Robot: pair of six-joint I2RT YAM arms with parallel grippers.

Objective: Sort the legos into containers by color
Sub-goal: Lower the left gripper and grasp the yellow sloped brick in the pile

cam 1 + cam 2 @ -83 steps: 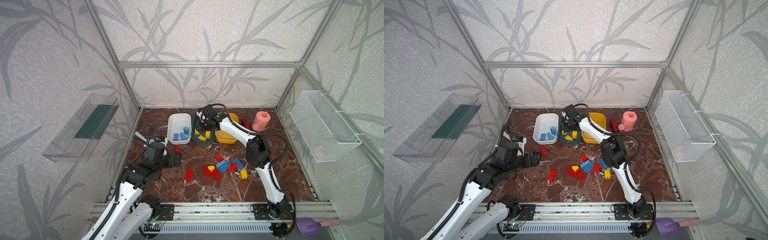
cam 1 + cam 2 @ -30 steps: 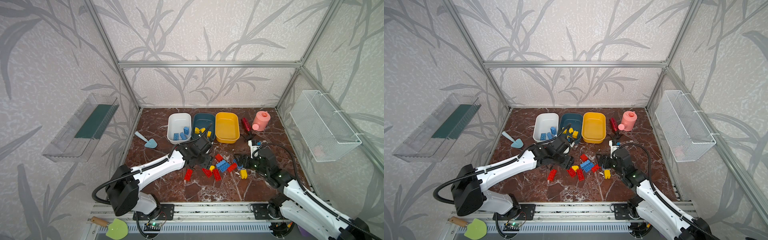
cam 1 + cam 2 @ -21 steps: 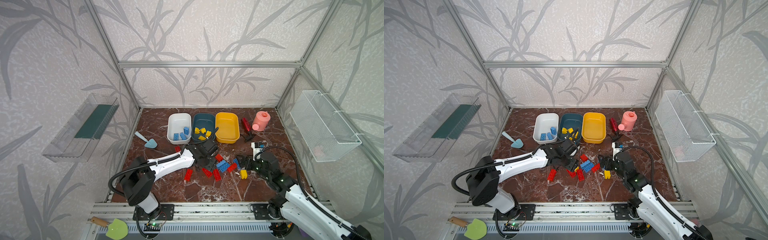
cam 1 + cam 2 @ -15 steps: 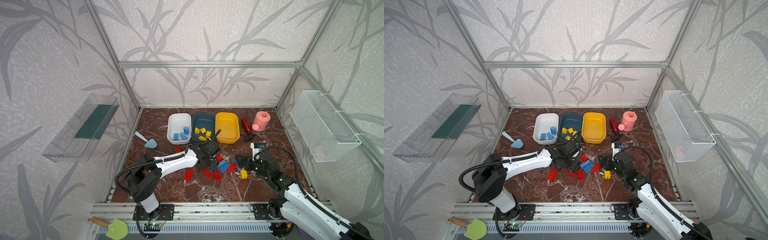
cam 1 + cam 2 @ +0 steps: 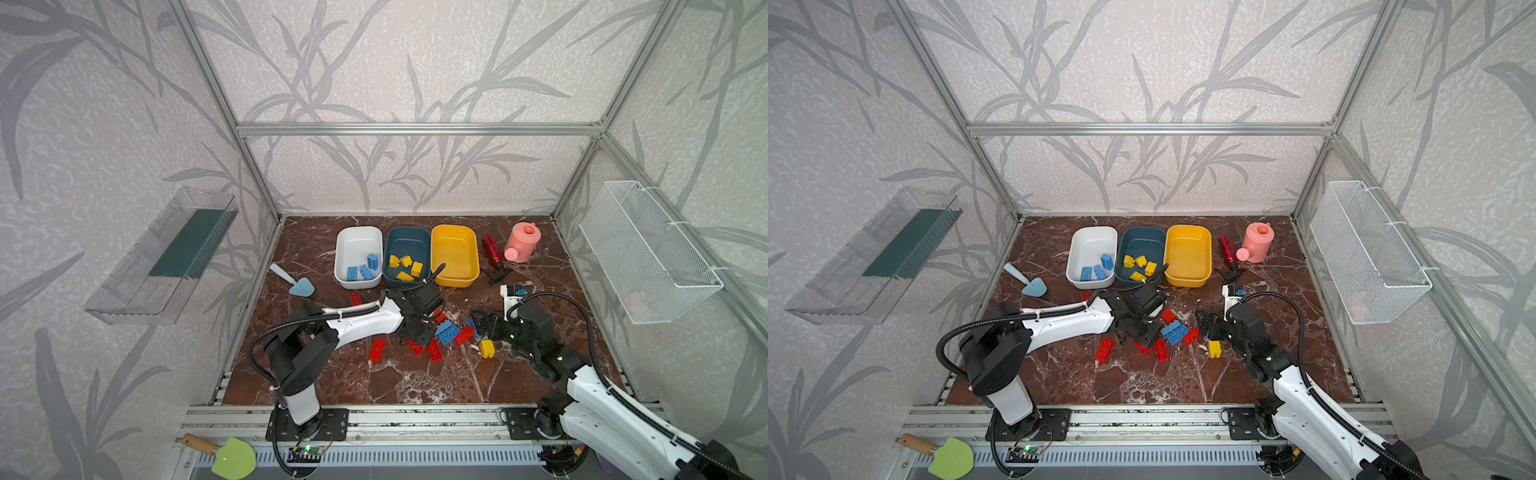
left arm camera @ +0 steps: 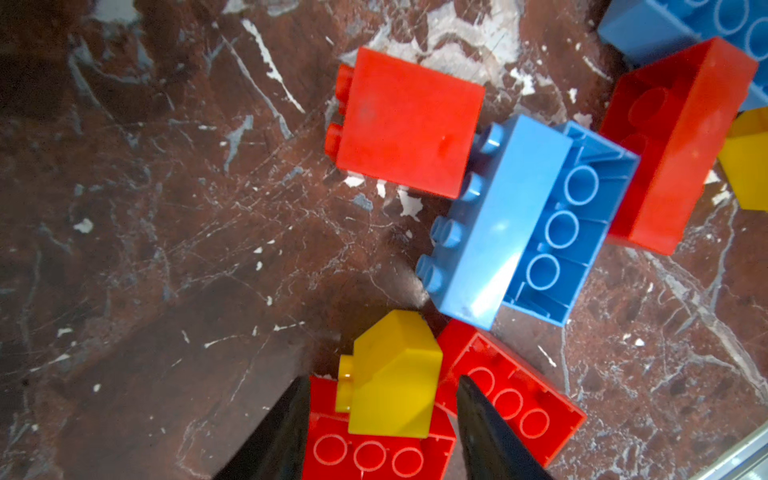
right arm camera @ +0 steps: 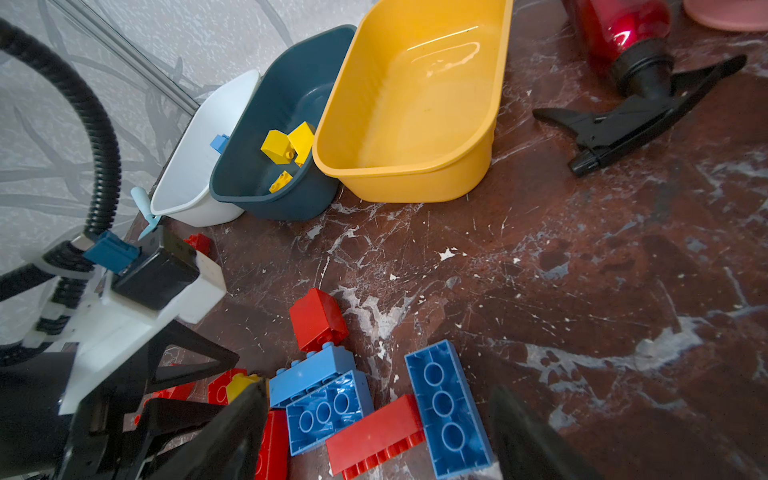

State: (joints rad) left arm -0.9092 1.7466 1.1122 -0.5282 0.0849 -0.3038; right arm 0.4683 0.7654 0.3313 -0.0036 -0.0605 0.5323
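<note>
Three tubs sit in a row at the back of the table point(image 5: 353, 386): white tub point(image 5: 358, 239) with blue legos point(image 5: 372, 262), teal tub point(image 5: 409, 245) with yellow legos point(image 5: 405, 261), yellow tub point(image 5: 455, 249). Loose legos point(image 5: 446, 332) are clustered mid-table. Left gripper point(image 6: 383, 380) is low over them, fingers point(image 6: 286, 428) part-spread astride a yellow sloped lego point(image 6: 395, 361) lying on a red lego point(image 6: 374, 453), with a small gap each side. Right gripper point(image 7: 378, 388) is beside the cluster, fingers spread wide, holding nothing.

The marble tabletop point(image 5: 374, 386) bears three containers point(image 5: 455, 283), loose legos point(image 5: 377, 350), a watering can point(image 5: 523, 242).
</note>
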